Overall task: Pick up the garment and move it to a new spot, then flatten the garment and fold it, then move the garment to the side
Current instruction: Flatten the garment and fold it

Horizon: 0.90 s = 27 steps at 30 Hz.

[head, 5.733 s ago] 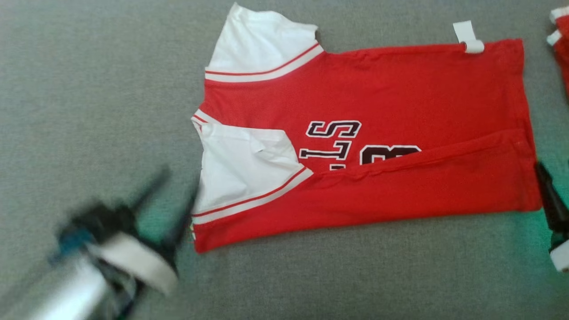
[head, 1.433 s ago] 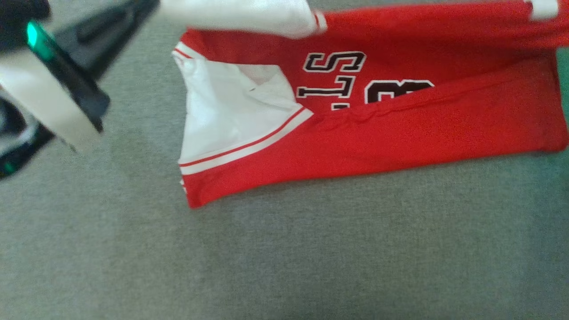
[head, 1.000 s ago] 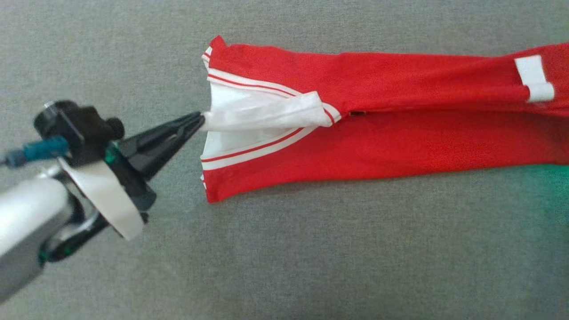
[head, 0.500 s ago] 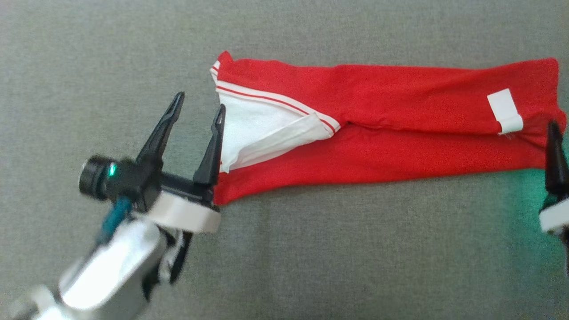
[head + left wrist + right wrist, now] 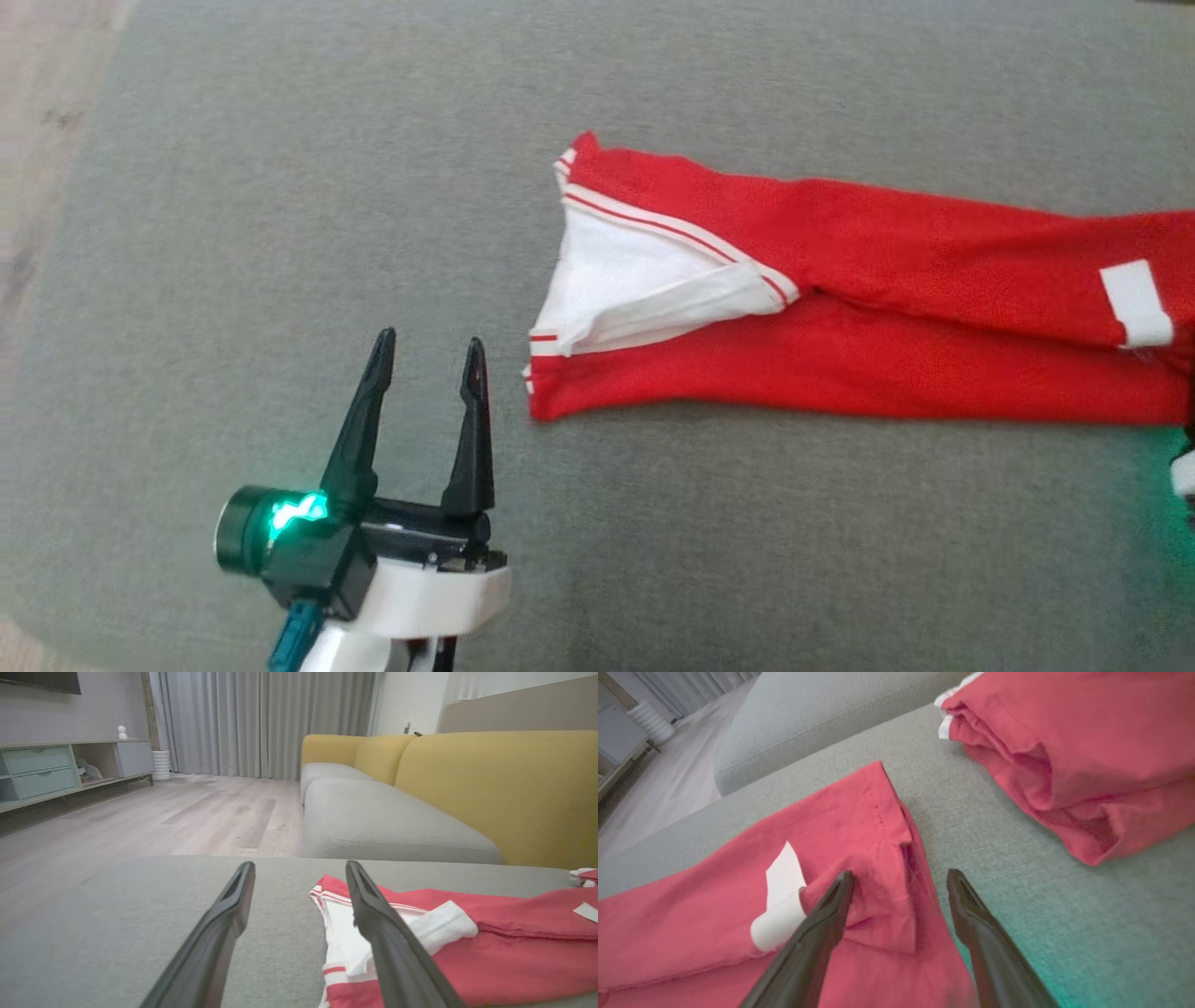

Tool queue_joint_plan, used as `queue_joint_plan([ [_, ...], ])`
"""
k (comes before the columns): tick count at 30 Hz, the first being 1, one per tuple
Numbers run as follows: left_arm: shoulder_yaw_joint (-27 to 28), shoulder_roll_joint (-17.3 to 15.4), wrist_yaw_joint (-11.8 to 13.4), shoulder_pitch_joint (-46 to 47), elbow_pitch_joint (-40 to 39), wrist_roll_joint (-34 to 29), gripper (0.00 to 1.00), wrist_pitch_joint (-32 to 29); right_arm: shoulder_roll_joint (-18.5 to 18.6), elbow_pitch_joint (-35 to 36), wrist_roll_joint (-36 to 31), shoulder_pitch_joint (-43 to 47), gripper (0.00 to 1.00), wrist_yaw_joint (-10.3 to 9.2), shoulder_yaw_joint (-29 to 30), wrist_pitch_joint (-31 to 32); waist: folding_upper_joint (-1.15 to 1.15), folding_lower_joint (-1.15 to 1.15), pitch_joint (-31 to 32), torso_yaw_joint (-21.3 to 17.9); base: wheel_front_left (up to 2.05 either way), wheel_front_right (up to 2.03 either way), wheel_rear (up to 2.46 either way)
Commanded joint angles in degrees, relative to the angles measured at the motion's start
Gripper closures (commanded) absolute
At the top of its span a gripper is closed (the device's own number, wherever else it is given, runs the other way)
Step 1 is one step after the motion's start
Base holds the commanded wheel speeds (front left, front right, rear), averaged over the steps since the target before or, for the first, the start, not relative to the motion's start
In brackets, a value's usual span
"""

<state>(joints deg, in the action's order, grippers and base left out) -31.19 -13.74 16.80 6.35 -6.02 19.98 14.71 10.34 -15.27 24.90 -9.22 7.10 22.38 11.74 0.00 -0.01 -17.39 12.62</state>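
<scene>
The red garment (image 5: 840, 299) with white sleeves lies on the grey cushion as a long narrow band, both long sides folded in over the middle. A white tag (image 5: 1134, 303) sits near its right end. My left gripper (image 5: 429, 343) stands open just left of the sleeve end, holding nothing. The left wrist view shows the garment (image 5: 490, 947) to the right of its open fingers (image 5: 373, 914). In the right wrist view my right gripper (image 5: 899, 877) is open over the garment's hem corner (image 5: 887, 858), empty.
A second folded red garment (image 5: 1073, 742) lies on the cushion beyond the hem, to the right. The grey cushion (image 5: 280, 187) ends at the left, where wooden floor (image 5: 37, 140) shows. A yellow sofa back (image 5: 490, 788) rises behind.
The left gripper let go of the white sleeve after laying the far side over the garment. It opened and rose. The head camera shifted left.
</scene>
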Motion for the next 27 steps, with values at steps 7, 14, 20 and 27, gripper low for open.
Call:
queue_joint_plan([
  [7, 9.24, 4.2, -6.42, -1.56, -0.51, -5.27, 0.0, 0.29, 1.09, -4.88, -2.94, -2.31, 0.21, 0.39, 3.08, 8.66, 0.0, 0.01, 0.97, 2.01, 0.0, 0.0, 0.0],
  [14, 13.27, 6.57, -10.23, -2.19, -0.28, -7.8, 0.0, 0.29, 1.86, -1.91, 0.18, -2.29, 1.0, 0.39, 0.86, 10.13, 0.0, 0.01, 0.84, 0.13, 0.0, 0.0, 0.0],
  [20, 16.49, 8.21, -12.71, -2.3, -0.46, -9.78, 0.0, 0.29, 6.27, 1.79, -0.17, -3.32, 1.0, 0.39, 3.22, 8.6, 0.0, 0.01, 0.48, -1.67, 0.0, 0.0, 0.0],
  [27, 19.13, 9.14, -15.4, -2.54, -0.15, -11.46, 0.0, 0.29, 7.97, 15.02, 5.01, -7.44, 1.0, 0.39, 0.66, 13.14, 0.0, 0.01, 0.36, -3.29, 0.0, 0.0, 0.0],
])
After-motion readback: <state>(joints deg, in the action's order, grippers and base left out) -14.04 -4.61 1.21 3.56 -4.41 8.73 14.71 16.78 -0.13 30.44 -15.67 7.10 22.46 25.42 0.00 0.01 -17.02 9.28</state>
